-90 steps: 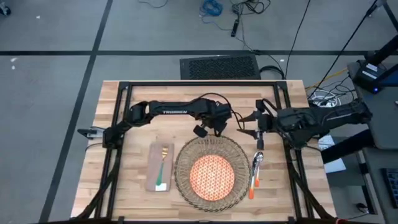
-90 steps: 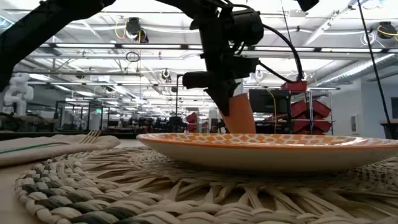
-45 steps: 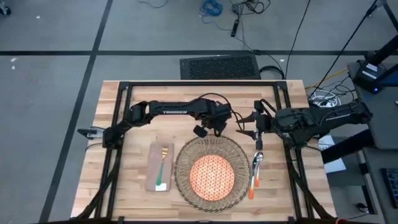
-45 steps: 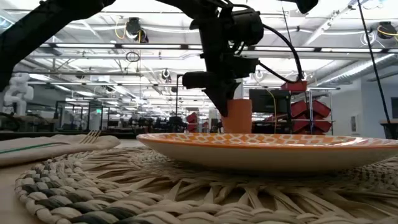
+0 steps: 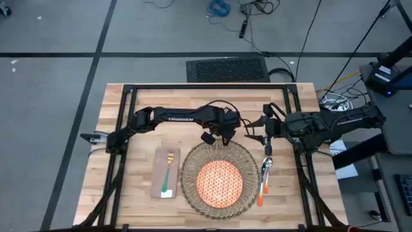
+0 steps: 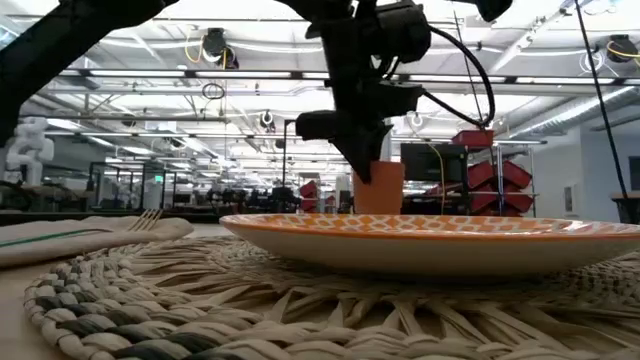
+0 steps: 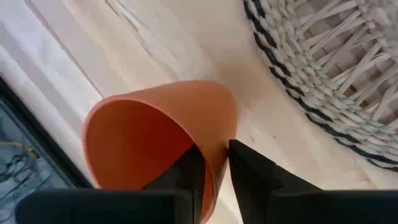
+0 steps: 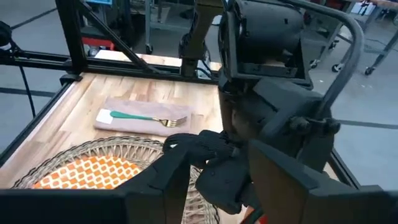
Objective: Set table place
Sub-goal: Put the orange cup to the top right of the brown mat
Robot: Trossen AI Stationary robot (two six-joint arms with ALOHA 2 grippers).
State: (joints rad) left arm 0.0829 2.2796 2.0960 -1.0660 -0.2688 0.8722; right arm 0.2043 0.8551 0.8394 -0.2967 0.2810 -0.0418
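Note:
My left gripper (image 5: 225, 131) holds a small orange cup (image 7: 163, 134) just beyond the far rim of the woven placemat (image 5: 215, 177), above the wooden table (image 5: 141, 109). An orange-patterned plate (image 5: 219, 182) lies on the placemat. Left of it, a beige napkin (image 5: 165, 174) carries a green-handled fork (image 5: 168, 169). A spoon and orange-handled knife (image 5: 264, 175) lie to the right of the placemat. My right gripper (image 5: 256, 130) hovers open close to the cup's right, holding nothing. My left gripper pinches the cup's wall at the rim (image 7: 211, 163), one finger inside the cup and one outside. The fingers come from above, pointing down. In the low view the cup (image 6: 380, 187) stands upright behind the plate, which hides its base.
The table's black frame rails (image 5: 206, 87) run along the far and side edges. Bare wood lies between the placemat's far rim and the far rail. The two arms' grippers stand close together there.
The cup in my left gripper has turned from tilted to upright and come a little lower behind the plate. My left gripper has shifted slightly toward the table's right edge. It has stayed shut on the cup.

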